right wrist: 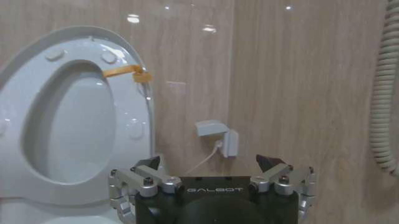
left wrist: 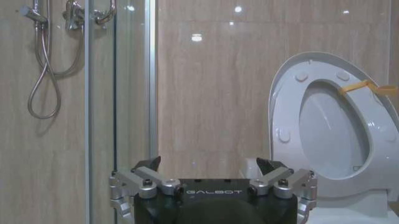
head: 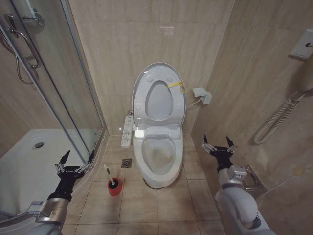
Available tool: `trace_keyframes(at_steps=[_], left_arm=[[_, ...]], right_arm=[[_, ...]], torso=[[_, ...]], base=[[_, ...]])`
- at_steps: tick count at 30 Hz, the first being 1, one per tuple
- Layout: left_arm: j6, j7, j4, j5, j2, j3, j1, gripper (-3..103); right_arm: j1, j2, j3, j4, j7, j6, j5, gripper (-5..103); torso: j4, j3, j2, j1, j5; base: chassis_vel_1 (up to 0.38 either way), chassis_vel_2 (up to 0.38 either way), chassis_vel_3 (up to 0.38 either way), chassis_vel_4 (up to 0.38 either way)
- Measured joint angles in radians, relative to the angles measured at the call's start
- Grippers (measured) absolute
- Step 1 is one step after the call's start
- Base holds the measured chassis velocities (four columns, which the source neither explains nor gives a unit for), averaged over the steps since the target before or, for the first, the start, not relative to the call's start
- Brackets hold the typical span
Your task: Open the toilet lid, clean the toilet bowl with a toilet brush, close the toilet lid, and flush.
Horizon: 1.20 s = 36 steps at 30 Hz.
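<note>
Left gripper low at the robot's left, over the edge of the shower tray at the shower door; fingers spread wide, nothing between them. Same spread-and-empty state in the left wrist view.

Right gripper low at the robot's right, near the side wall; fingers likewise wide apart, nothing held. Confirmed from its own wrist camera.

Toilet brush on the floor between left gripper and pedestal, black head seated in the red cup holder, white handle leaning up and away toward the shower side. Apart from both grippers, untouched as it stands.

Toilet bowl just beyond, open to view, rim bare, button panel along its left side. Floor drain between brush and pedestal.

Toilet lid raised, leaning back against the rear wall, with the seat ring lifted against it and a yellow tie at its upper right edge. Wall socket farther right; coiled hose on the right wall.

Status, judged from the above:
- Lid opening: done.
- Brush pickup: not yet done; brush in holder.
- Scrubbing of bowl, lid closing, flush: all outstanding.
- Roughly first of four steps complete; left gripper nearer the brush.
</note>
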Motion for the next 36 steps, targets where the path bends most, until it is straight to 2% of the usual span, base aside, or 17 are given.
trace_keyframes(at_steps=[10,36], left_arm=[[0.000,0.000,0.000,0.000,0.000,0.000,0.000,100],[0.000,0.000,0.000,0.000,0.000,0.000,0.000,100]], right_arm=[[-0.007,0.051,-0.028,0.013,-0.028,0.016,-0.033,100],[0.000,0.067,-0.030,0.010,-0.038,0.020,-0.028,100]], torso=[[0.0000,0.000,0.000,0.000,0.0000],[0.0000,0.000,0.000,0.000,0.0001]], base=[[0.000,0.000,0.000,0.000],[0.000,0.000,0.000,0.000]])
